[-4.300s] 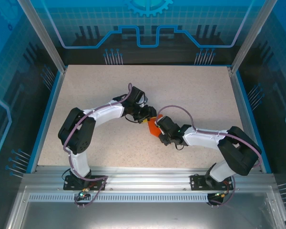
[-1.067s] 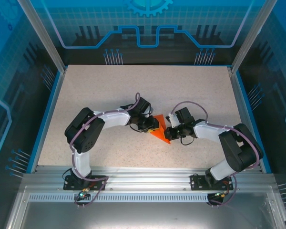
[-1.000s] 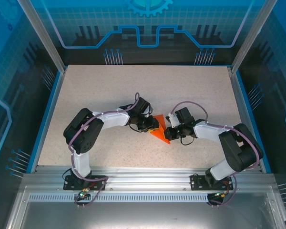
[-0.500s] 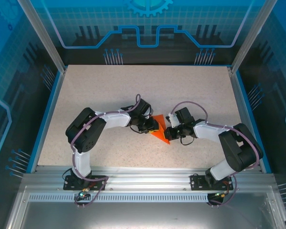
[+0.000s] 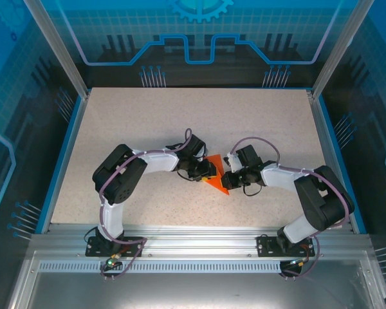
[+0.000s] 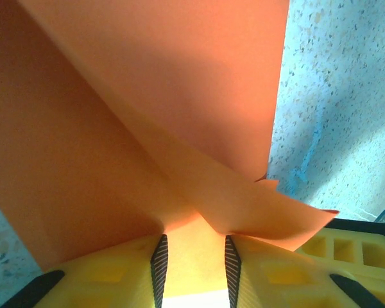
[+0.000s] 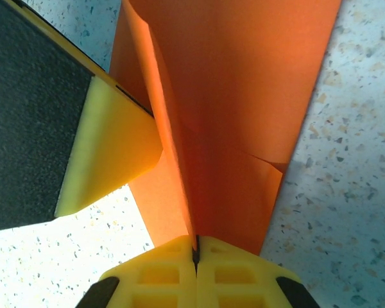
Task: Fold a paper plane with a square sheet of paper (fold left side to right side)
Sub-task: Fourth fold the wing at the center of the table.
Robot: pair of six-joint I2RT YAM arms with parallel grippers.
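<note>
The orange sheet of paper (image 5: pixel 214 177) lies mid-table, folded with creases into a pointed wedge, between both grippers. My left gripper (image 5: pixel 206 170) meets its left edge. In the left wrist view, the left gripper (image 6: pixel 195 239) has its ribbed pads (image 6: pixel 159 260) apart, and the paper (image 6: pixel 147 115) drapes over the fingertips with a loose flap (image 6: pixel 289 221) curling right. My right gripper (image 5: pixel 226 181) is at the paper's lower right. In the right wrist view, the right gripper (image 7: pixel 194 242) is shut on a raised fold of the paper (image 7: pixel 244 96).
The speckled tabletop (image 5: pixel 141 122) is bordered by a blue rim (image 5: pixel 64 154) and glass walls. In the right wrist view a yellow finger (image 7: pixel 115 147) of the left gripper presses against the paper's left side. Both arm bases sit at the near edge.
The left arm's elbow has drifted slightly right and its gripper nudged closer against the paper. The paper and the right arm have stayed in place.
</note>
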